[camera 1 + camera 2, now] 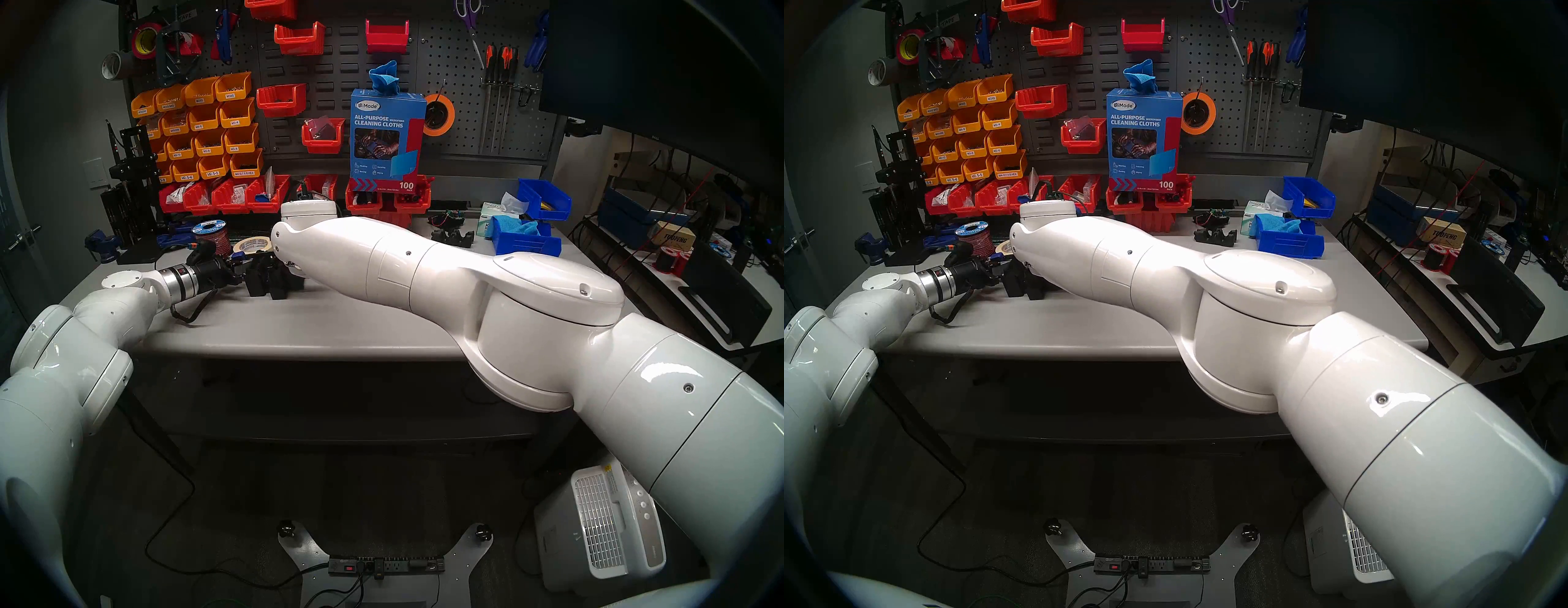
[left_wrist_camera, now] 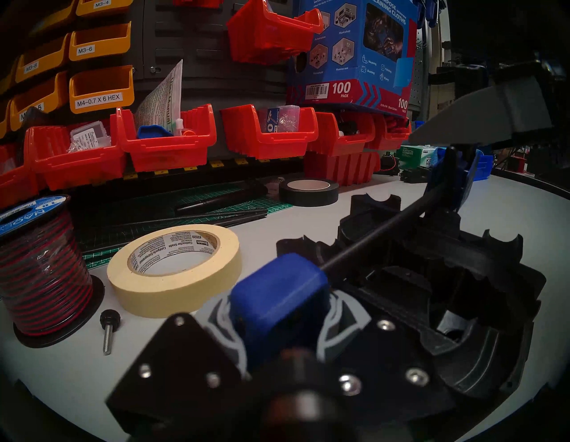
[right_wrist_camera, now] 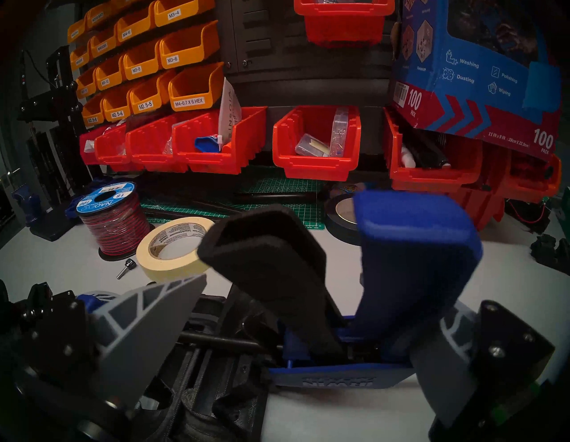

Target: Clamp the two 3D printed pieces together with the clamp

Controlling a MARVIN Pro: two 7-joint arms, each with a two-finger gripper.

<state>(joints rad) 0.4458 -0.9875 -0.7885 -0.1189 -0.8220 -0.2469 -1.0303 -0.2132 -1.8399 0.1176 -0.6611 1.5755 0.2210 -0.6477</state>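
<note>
Left gripper (image 2: 279, 311) nearly closed on the blue end jaw of the clamp (image 2: 367, 237). Thin black bar running across the two black printed pieces (image 2: 431, 277) on the grey table (image 1: 297, 322), beside a roll of masking tape (image 2: 174, 268). Right gripper (image 3: 308, 348) spread wide, fingers (image 3: 148, 324) flanking the black trigger and blue handle, not visibly squeezing them.

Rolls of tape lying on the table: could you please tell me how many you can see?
2: a cream masking tape roll beside the wire spool, and a black tape roll farther back by the green mat. The arms may hide others.
</note>
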